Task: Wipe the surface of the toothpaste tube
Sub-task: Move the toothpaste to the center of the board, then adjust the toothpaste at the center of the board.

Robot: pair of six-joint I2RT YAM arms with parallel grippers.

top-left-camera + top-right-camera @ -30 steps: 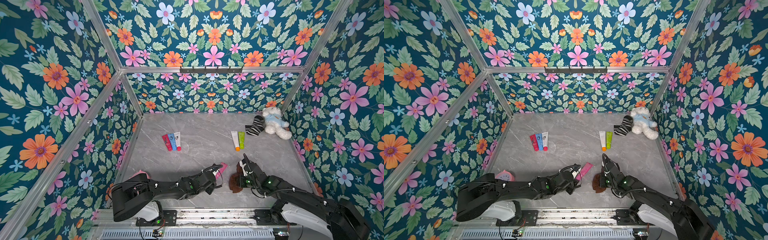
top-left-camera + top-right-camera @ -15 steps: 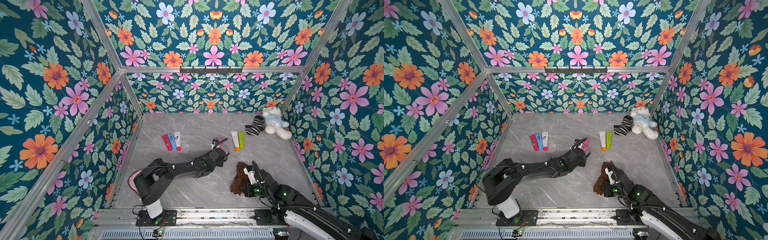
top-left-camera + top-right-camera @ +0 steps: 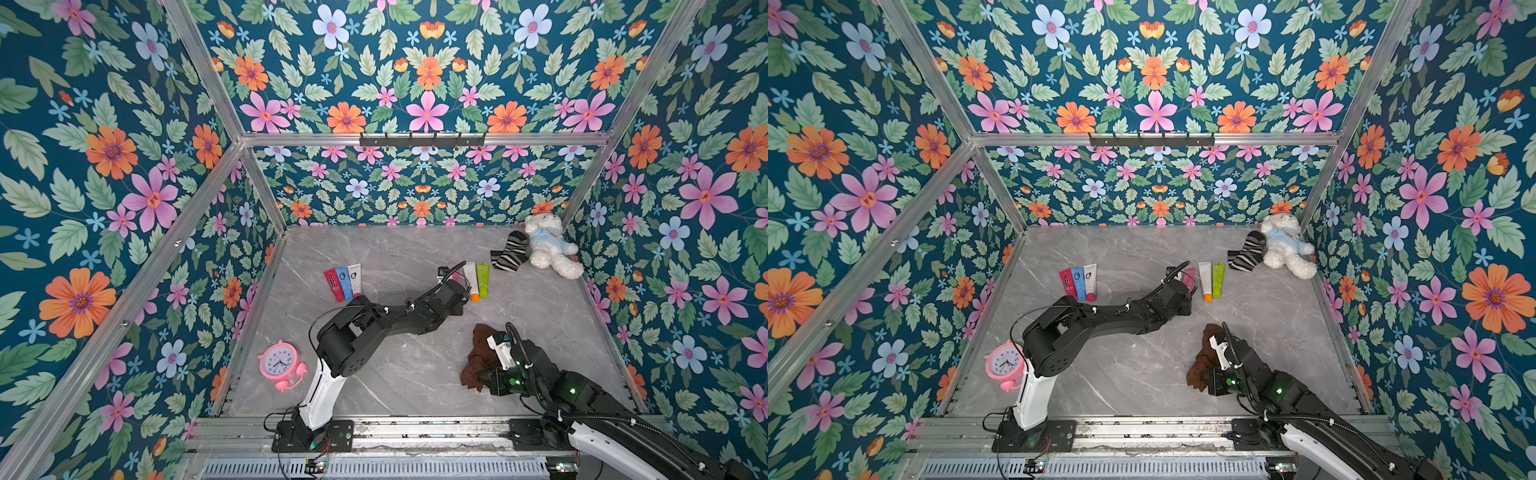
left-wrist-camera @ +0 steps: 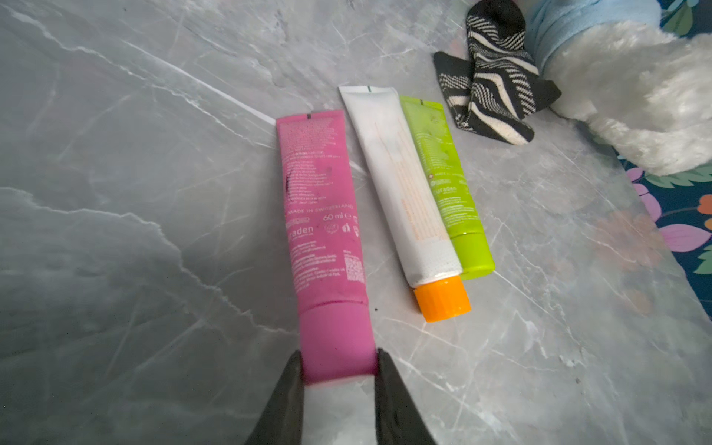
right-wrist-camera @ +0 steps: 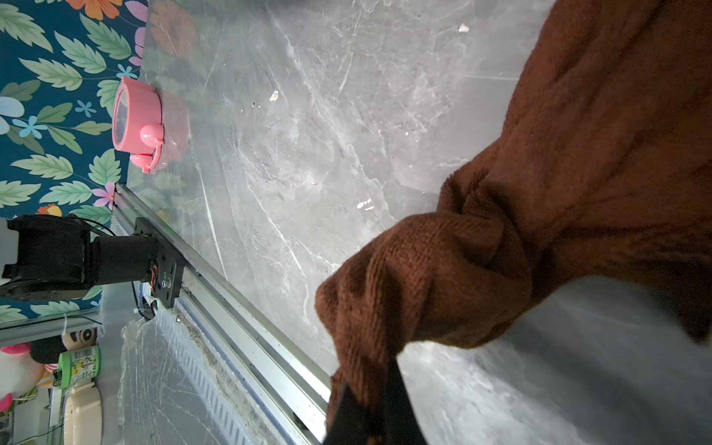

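So the left gripper [image 4: 338, 366] is pinching the pink toothpaste tube [image 4: 321, 215] by its cap end. The tube lies low along the marble table [image 4: 115, 231], just beside the white tube [image 4: 400, 181] and green tube [image 4: 443, 173]; can't tell if it's touching down. The right gripper [image 5: 371, 389] is clamped tight on a bunched-up brown cloth [image 5: 558, 173], well apart from the tubes.

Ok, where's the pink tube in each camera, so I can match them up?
In a top view: pink tube mid-table, only a sliver showing.
In a top view: same spot, a bit more visible.
Left wrist: centre of the picture, cap end between the jaws of the left gripper.
Right wrist: not in it.
Landmark: the white tube with an orange cap, lying alongside it.
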